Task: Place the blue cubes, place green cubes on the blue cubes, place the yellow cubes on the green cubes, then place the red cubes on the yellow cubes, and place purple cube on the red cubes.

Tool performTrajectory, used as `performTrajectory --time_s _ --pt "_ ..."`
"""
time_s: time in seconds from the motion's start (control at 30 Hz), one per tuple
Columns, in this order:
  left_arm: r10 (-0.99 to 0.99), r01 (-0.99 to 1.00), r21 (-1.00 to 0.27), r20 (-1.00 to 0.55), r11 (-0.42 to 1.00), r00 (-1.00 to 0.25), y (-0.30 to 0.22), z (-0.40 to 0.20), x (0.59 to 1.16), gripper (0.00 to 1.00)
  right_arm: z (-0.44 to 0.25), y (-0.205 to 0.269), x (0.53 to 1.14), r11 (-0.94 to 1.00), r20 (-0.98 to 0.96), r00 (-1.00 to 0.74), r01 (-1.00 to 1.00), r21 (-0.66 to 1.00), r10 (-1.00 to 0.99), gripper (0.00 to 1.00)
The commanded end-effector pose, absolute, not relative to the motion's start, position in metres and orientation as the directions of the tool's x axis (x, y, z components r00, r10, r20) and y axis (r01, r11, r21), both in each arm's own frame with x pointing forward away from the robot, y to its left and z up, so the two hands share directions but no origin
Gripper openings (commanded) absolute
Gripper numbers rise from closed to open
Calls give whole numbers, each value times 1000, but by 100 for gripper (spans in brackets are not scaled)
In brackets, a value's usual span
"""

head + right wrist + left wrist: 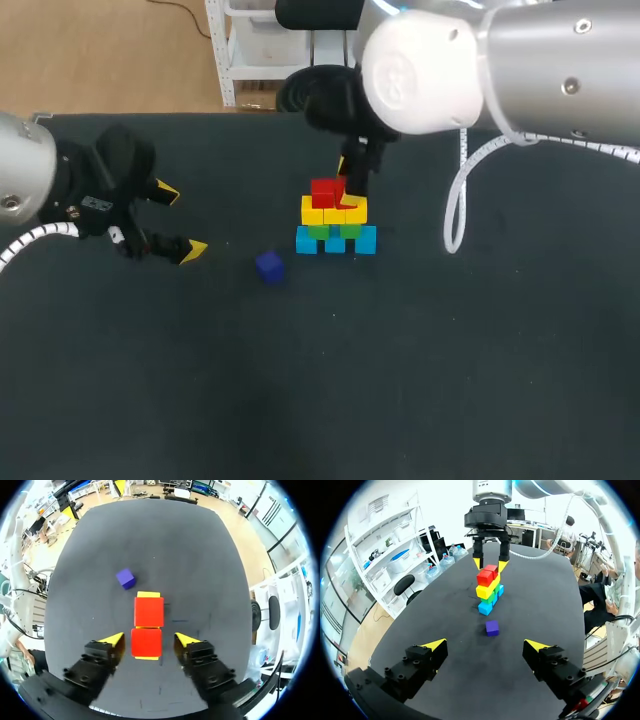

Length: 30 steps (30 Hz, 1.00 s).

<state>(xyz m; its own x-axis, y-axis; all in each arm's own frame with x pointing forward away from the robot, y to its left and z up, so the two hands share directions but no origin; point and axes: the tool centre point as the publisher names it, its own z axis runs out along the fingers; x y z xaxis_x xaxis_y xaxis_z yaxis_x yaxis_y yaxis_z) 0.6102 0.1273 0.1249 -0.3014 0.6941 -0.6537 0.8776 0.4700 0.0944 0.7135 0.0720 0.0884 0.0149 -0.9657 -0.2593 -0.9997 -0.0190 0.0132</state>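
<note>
Purple cube [269,266], lower centre on counter [450,380], lies right of spread left fingers [193,249]; right fingers [114,639], spread, straddle red cube [146,642].

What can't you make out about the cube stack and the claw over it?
Right wrist view: the green cubes and blue cubes are hidden under the red cubes and yellow cubes.
Head view: the right claw blends into its own dark body and partly covers one red cube.
Left wrist view: the stack is nearly end-on, so far cubes are partly hidden behind near ones.
</note>
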Motion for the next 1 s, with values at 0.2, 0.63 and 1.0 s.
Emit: performTrajectory --time_s 0.2,0.63,1.0 --pt "691 879 94 -659 467 -297 129 124 610 100 113 59 708 6 -293 9 -999 -50 -956 92" --pt "691 879 94 -659 467 -297 129 124 610 100 121 12 687 -18 -442 52 -997 -81 -896 100" --pt "691 879 94 -659 467 -297 129 124 610 100 107 -18 655 -52 -551 102 -993 -106 -829 100"
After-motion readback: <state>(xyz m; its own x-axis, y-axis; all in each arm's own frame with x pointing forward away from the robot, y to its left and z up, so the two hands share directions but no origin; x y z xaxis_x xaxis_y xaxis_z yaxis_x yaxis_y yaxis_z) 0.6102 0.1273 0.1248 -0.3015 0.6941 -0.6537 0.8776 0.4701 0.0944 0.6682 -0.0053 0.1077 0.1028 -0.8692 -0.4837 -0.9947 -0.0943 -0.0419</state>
